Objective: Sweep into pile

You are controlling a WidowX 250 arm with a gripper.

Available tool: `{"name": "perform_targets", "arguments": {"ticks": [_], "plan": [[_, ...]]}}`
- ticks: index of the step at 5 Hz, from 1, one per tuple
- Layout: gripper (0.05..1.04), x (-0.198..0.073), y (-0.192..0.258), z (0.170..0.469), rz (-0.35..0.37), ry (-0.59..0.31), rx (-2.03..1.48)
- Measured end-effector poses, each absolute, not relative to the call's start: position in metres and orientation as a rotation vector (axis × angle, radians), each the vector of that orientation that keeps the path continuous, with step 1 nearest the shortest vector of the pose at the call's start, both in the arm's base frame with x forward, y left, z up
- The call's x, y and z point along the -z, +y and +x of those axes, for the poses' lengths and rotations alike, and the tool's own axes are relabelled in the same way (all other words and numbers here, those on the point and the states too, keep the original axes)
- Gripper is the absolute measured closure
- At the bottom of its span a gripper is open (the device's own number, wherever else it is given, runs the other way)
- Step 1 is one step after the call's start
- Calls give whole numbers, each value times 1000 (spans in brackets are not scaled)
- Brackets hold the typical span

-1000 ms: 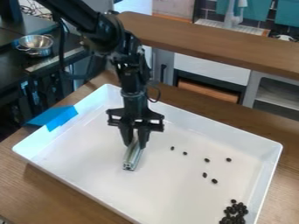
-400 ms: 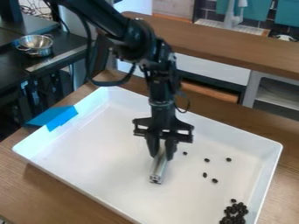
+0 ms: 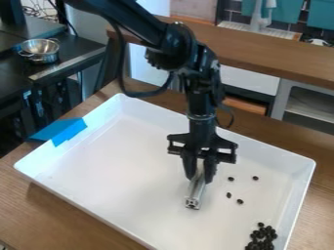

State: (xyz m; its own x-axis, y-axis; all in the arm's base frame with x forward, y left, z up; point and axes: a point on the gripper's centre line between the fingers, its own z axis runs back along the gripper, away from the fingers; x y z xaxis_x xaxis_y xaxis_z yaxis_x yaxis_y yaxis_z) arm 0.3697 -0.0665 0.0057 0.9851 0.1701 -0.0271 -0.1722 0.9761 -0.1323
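Note:
The black gripper (image 3: 199, 177) hangs over the middle of the white tray (image 3: 85, 205), shut on a silver metal bar (image 3: 194, 195) that slants down toward the tray floor. Right of the bar lie a few loose dark beans: one bean (image 3: 231, 178) and another bean (image 3: 255, 178) farther back, with a bean (image 3: 229, 195) and a bean (image 3: 240, 201) nearer the front. A dense pile of dark beans (image 3: 262, 235) sits in the tray's front right corner. Whether any bean lies behind the bar or gripper is hidden.
Raised white walls ring the tray. Blue tape (image 3: 62, 131) holds its left edge to the wooden table (image 3: 58, 219). A wooden counter (image 3: 281, 61) runs behind, and a metal bowl (image 3: 40, 50) stands on a dark surface at the upper left.
Gripper and bar have moved right and slightly toward the front. Two small beans seen left of the others are no longer visible; the remaining beans lie where they were.

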Motion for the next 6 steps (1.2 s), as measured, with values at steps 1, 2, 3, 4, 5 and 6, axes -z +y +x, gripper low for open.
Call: {"name": "perform_targets", "arguments": {"ticks": [1, 2, 3, 4, 5, 6], "plan": [[744, -5, -74, 373, -126, 11, -123], [745, -3, -77, 377, -109, 10, -84], [745, -3, -79, 380, -100, 0, -43], [745, -2, -83, 381, -95, -5, 3], [745, -3, -92, 382, -98, -11, 55], [745, -4, -105, 380, -108, -2, 89]]}}
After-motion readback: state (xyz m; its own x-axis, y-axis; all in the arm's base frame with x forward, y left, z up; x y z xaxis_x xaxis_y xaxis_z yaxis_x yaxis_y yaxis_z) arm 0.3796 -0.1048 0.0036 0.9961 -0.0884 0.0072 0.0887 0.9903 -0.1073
